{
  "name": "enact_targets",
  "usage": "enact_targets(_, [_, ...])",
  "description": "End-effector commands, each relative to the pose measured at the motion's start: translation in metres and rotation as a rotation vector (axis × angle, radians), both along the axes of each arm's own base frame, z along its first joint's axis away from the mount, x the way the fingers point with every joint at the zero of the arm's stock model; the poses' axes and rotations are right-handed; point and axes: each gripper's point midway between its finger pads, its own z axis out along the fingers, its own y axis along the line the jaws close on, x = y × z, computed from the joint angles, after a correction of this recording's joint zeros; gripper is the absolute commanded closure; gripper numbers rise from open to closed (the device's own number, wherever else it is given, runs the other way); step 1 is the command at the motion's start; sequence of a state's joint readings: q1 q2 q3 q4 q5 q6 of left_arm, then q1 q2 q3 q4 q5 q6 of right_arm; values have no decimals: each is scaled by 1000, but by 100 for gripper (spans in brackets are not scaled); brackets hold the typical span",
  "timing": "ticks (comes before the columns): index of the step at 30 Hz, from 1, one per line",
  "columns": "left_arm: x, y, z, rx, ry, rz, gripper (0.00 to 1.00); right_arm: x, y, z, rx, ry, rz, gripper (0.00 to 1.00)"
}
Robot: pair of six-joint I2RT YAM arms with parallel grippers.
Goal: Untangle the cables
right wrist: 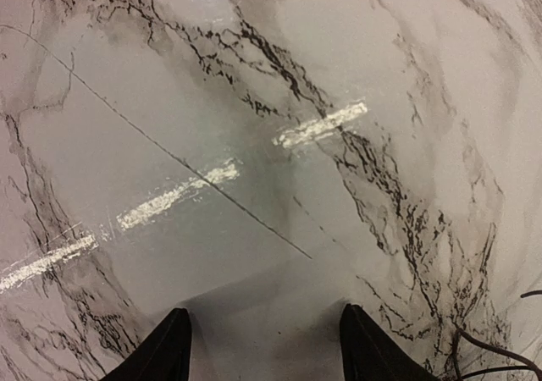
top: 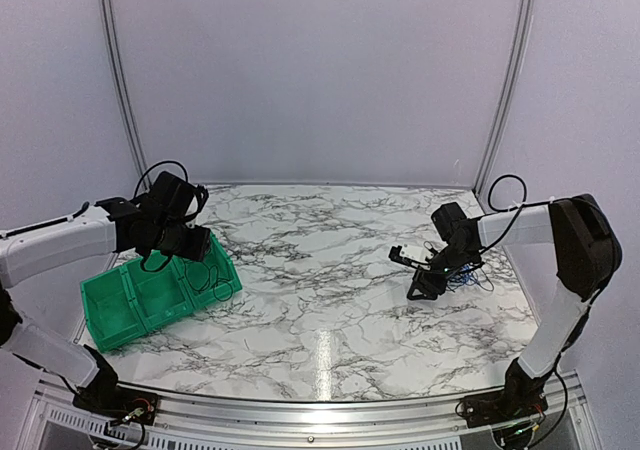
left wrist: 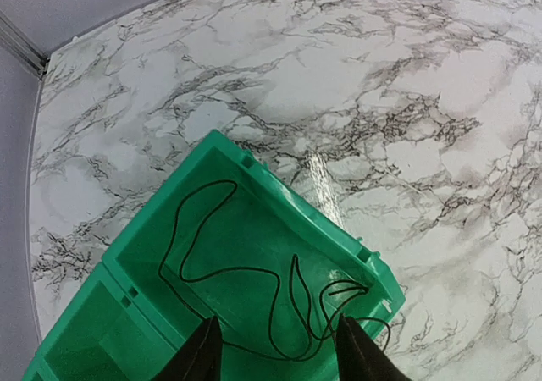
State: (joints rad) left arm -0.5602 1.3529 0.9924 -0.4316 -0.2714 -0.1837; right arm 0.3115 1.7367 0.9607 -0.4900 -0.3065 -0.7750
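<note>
The marbled tabletop (top: 330, 270) takes up the lower middle of the overhead view, white with grey-black veins, and walled in by pale panels. The left arm (top: 60, 245) reaches in over the left side. The right arm (top: 575, 240) bends in from the far right, its wrist low over the marble.

A green bin (top: 100, 315) sits on the left of the tabletop, split into three compartments. The left jaws hang above its right-hand compartment. In the left wrist view the two dark fingers (left wrist: 201, 356) stand moderately apart, with nothing gripped between them (only the bin floor and part of a loose cable show in the gap).

The right jaws stand wide, their fingers (right wrist: 165, 351) well apart over bare marble and holding nothing.

One black cable (left wrist: 237, 270) lies loose in that right-hand compartment. It is thread-thin and wanders in one large open curve along the floor, then gathers into several narrow loops near the bin's near corner. One strand there runs up to the rim.

The remaining cables (top: 465, 276) lie on the tabletop just beside the right jaws, on their outer side. They form a small knot of thin blue and black wires (the overhead view does not show how they cross). A few black strands (right wrist: 500, 356) show at the lower right edge of the right wrist view.
</note>
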Motion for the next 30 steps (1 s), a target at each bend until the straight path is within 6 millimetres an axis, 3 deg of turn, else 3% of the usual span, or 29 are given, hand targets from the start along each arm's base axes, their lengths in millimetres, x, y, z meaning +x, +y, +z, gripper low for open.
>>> enact_targets(1, [-27, -14, -8, 0, 17, -55, 50, -21, -11, -24, -80, 94, -10, 41])
enact_targets(4, [-47, -28, -23, 15, 60, -133, 50, -15, 2, -7, 0, 67, -8, 42])
enact_targets(8, [-60, -21, -55, 74, 140, -101, 51, -12, 7, 2, 32, 46, 3, 42])
enact_targets(12, [-55, -9, -72, 118, 155, 13, 50, -14, 2, -10, -7, 68, -1, 42])
enact_targets(18, [-42, -21, -91, 98, 187, 53, 54, -15, 1, -12, -12, 77, 1, 42])
enact_targets(23, [-32, -17, -101, 129, 196, 98, 67, -16, -1, -15, -26, 77, -1, 42])
enact_targets(30, [-27, -22, -98, 74, 209, 83, 88, -19, -4, -22, -45, 93, 2, 43])
